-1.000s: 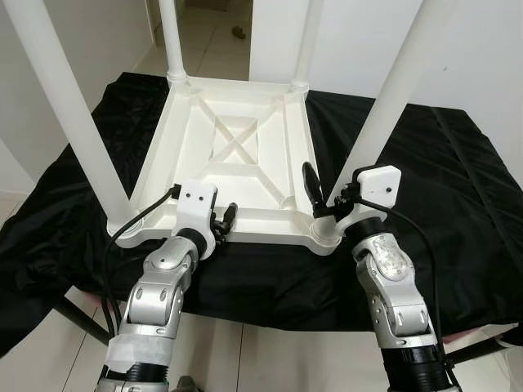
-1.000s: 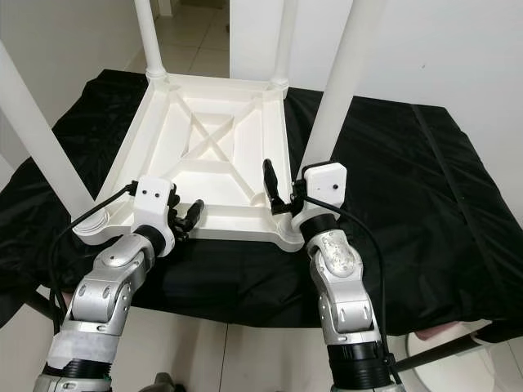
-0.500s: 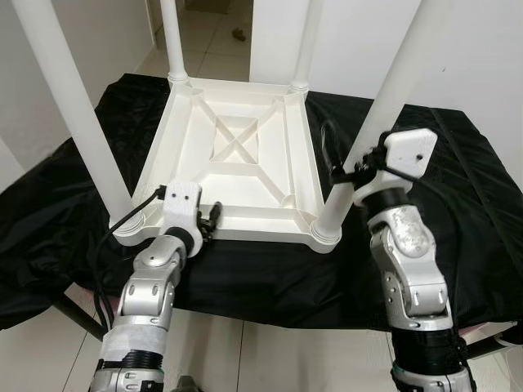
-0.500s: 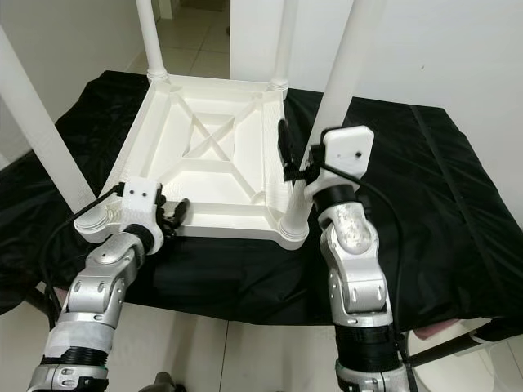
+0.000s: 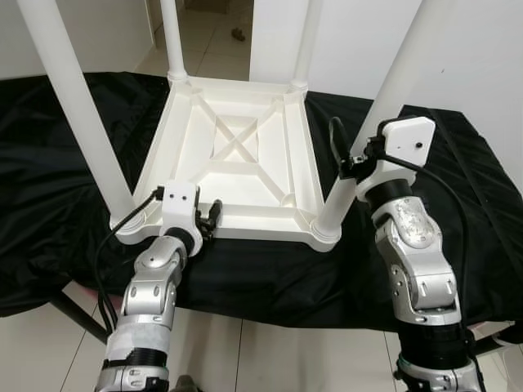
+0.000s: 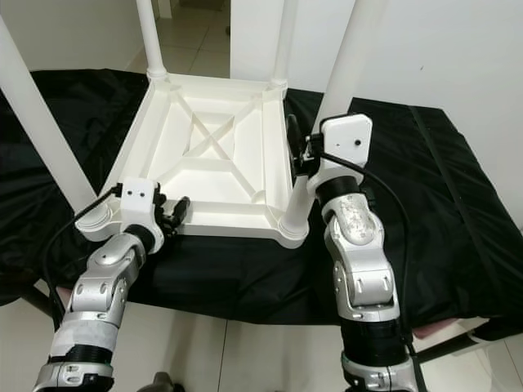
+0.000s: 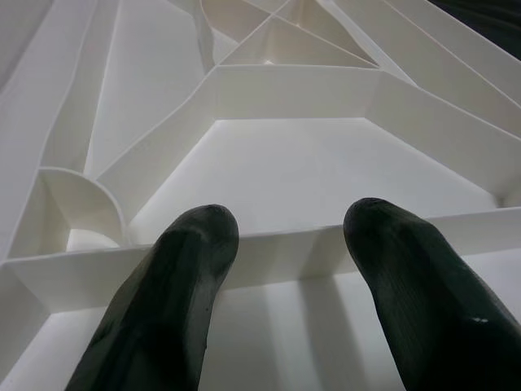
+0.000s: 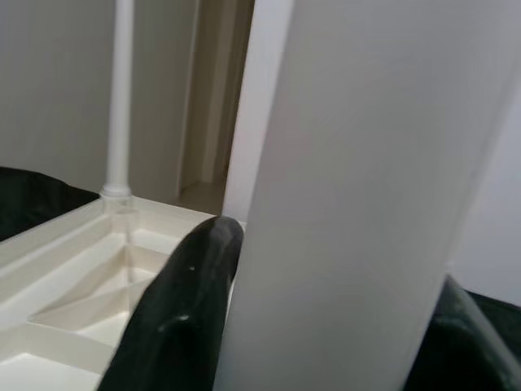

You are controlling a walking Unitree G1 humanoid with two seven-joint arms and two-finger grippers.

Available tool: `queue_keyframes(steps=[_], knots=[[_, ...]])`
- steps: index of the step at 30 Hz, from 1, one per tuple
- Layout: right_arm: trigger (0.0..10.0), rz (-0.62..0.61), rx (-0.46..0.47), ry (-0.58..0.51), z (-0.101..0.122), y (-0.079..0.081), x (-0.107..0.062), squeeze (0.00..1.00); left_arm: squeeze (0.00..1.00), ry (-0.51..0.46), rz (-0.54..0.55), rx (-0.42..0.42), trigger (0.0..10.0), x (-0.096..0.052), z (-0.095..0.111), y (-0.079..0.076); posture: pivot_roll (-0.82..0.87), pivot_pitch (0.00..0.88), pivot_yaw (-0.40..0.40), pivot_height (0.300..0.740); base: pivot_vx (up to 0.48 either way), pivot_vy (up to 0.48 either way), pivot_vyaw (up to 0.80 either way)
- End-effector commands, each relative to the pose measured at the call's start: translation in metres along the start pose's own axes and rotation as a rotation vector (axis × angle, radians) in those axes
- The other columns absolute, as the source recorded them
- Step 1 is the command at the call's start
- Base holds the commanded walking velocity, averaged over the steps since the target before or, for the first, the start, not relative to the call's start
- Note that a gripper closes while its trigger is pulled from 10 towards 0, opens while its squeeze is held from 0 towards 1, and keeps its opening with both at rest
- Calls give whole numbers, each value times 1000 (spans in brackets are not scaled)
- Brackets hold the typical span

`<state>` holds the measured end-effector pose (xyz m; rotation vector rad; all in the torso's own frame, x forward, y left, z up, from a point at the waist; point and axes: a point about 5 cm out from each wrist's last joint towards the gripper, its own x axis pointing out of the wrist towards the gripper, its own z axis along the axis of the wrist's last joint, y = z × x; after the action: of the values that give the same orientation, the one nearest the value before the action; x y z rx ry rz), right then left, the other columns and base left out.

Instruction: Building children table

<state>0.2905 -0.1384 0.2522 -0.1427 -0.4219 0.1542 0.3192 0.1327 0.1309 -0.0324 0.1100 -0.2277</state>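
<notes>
Right wrist view: right gripper (image 5: 346,160) straddles near table leg (image 5: 377,114).

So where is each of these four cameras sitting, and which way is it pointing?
Left and right eye views: on the head, looking forward and down at the upturned white table on the black cloth; both silver arms show.
Left wrist view: along the left gripper at the table's ribbed underside.
Right wrist view: along the right gripper, astride the table leg.
All share the table.
</notes>
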Motion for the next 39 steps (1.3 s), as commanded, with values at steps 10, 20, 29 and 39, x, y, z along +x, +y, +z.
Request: queue_keyframes(steps=[10, 20, 29, 39], knots=[[0, -4, -15, 103, -11, 0, -1, 0, 0, 62, 291, -47, 10000, 1, -16, 17, 44, 52, -50, 740, 0, 0, 0], [0, -120, 70, 96, -7, -15, 0, 0, 0, 41, 359, -4, 10000, -2, -8, 38, 47, 52, -45, 740, 0, 0, 0], [0, -303, 259, 85, -10, -40, -5, 0, 0, -49, 313, 59, 10000, -3, 23, 33, 61, 57, -38, 740, 0, 0, 0], [0, -412, 340, 63, -13, -66, -12, 0, 0, -105, 251, 143, 10000, 9, 55, 4, 61, 55, -16, 740, 0, 0, 0]])
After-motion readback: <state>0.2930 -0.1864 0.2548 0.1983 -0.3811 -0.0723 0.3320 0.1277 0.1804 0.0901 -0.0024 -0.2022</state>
